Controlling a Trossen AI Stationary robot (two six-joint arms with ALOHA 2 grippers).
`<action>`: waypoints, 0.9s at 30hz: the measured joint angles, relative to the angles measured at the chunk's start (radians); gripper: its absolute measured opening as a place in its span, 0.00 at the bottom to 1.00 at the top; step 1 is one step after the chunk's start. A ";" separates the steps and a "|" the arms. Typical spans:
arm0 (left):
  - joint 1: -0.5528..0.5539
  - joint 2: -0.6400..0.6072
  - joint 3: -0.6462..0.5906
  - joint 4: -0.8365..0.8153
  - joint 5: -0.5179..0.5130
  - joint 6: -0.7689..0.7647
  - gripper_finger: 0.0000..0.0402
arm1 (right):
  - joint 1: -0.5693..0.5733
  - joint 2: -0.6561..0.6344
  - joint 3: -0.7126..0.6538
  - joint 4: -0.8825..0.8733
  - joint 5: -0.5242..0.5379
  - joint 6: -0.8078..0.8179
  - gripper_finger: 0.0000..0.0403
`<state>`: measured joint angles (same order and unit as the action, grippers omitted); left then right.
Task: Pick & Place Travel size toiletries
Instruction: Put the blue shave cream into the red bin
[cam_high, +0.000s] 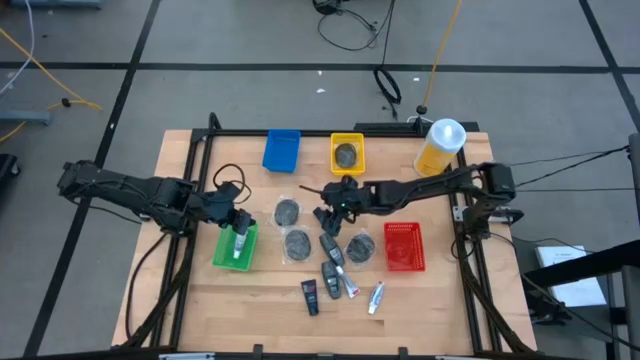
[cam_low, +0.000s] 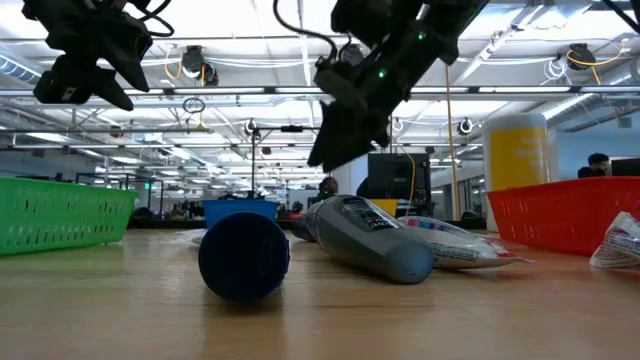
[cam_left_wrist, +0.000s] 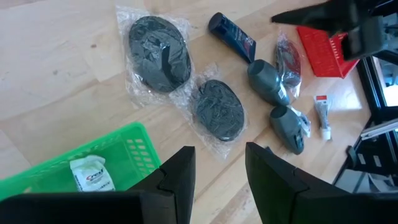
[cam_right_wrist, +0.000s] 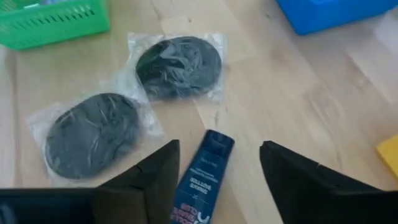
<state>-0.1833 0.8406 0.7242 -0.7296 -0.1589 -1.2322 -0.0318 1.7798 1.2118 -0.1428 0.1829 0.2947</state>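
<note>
I see the green tray (cam_high: 236, 249) holding one white tube (cam_high: 239, 244), the yellow tray (cam_high: 347, 152) one grey disc (cam_high: 346, 154); the red tray (cam_high: 404, 246) and blue tray (cam_high: 281, 150) hold nothing. Remaining toiletries (cam_high: 330, 262) lie mid-table. Left gripper (cam_high: 238, 217) spread over the green tray, right gripper (cam_high: 325, 217) spread above a dark tube (cam_right_wrist: 201, 179).

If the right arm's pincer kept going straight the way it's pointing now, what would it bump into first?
Most likely the dark blue tube: the wrist view shows it lying between the open fingers of the right pincer, ahead of the bagged grey discs. How far below it lies is unclear.
</note>
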 joint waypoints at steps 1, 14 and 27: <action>0.000 0.000 0.000 0.000 0.000 0.000 0.34 | 0.002 0.014 0.000 0.027 0.000 0.000 0.58; 0.000 0.000 0.000 0.000 0.000 0.008 0.34 | 0.006 0.150 0.001 0.094 0.029 -0.023 0.73; 0.000 0.000 0.000 0.001 -0.001 0.007 0.34 | 0.003 0.217 0.000 0.057 0.026 0.061 0.65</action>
<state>-0.1834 0.8410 0.7242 -0.7282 -0.1596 -1.2251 -0.0293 1.9965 1.2118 -0.0862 0.2094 0.3559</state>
